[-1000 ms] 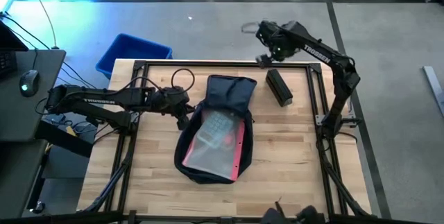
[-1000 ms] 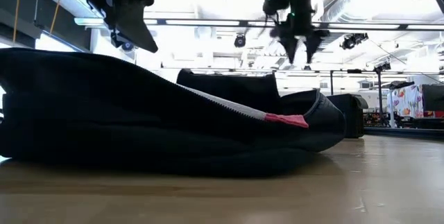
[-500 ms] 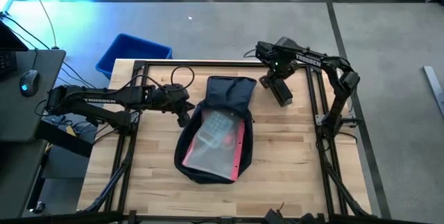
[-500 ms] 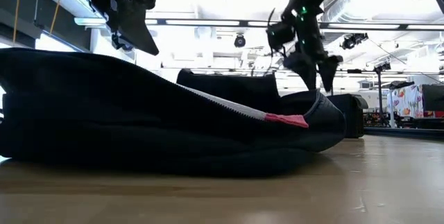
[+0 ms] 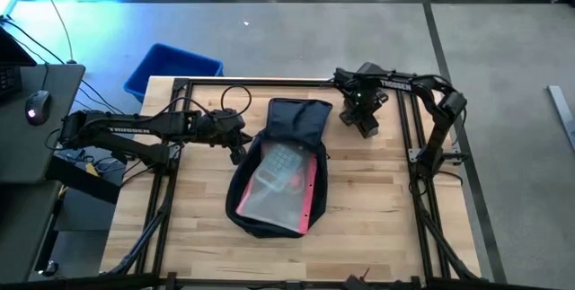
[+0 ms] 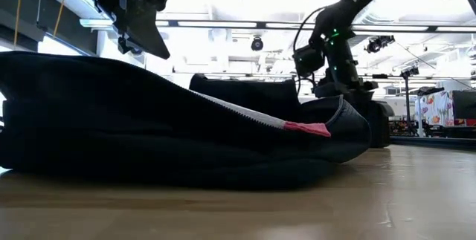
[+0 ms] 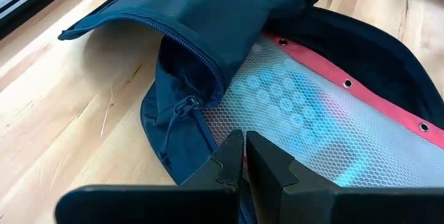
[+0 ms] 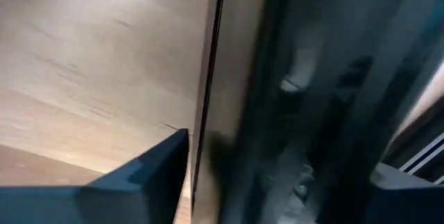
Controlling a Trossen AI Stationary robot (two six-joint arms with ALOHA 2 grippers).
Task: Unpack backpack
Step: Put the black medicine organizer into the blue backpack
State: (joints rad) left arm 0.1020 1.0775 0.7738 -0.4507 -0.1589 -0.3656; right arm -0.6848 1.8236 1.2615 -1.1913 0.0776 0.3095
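Backpack [image 5: 278,169] fills mid-table; bare wood [image 5: 377,227] around it

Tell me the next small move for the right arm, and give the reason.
Probably close the right claw on the black box and lift it. The claw sits low over the box beside the open backpack, and its fingers look partly open around it, though the wrist view is too blurred to confirm. The left claw waits shut at the backpack's opening.

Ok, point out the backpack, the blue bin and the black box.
backpack [image 5: 289,121], high view, on its opened top flap.
blue bin [image 5: 171,64], high view, on its inside floor.
black box [image 5: 368,123], high view, on the end showing below the right arm.
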